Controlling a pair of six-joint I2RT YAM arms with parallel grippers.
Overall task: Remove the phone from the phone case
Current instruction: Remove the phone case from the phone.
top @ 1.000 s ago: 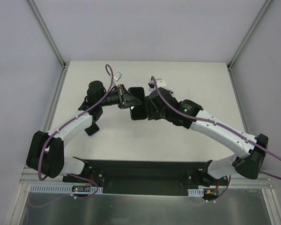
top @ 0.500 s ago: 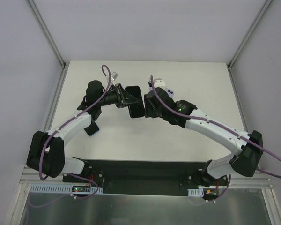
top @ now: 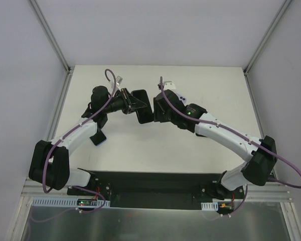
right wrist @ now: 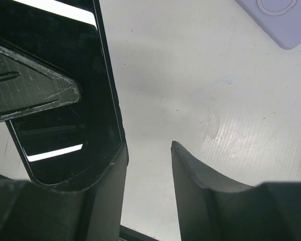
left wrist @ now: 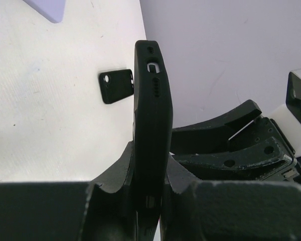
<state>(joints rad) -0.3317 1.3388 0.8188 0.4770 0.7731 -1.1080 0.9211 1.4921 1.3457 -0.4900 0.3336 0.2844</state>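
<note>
The black phone in its black case (top: 142,107) is held off the table at the middle back. My left gripper (top: 134,102) is shut on it. In the left wrist view the cased phone (left wrist: 151,100) stands edge-on between the fingers (left wrist: 115,173) of my left gripper (left wrist: 150,155). My right gripper (top: 157,108) sits right beside the phone. In the right wrist view it (right wrist: 148,145) is open with nothing between its jaws. Its left finger (right wrist: 108,186) lies against the edge of the phone's glossy screen (right wrist: 60,100).
A spare black case (left wrist: 117,86) lies flat on the white table (top: 190,145), also seen under the right arm. A lilac case (right wrist: 283,17) lies at the back, partly hidden by the right arm (top: 170,85). Walls close in the table.
Both grippers and the phone have moved a little toward the back of the table and leftward. The left gripper has kept its hold; the right has stayed beside the phone.
</note>
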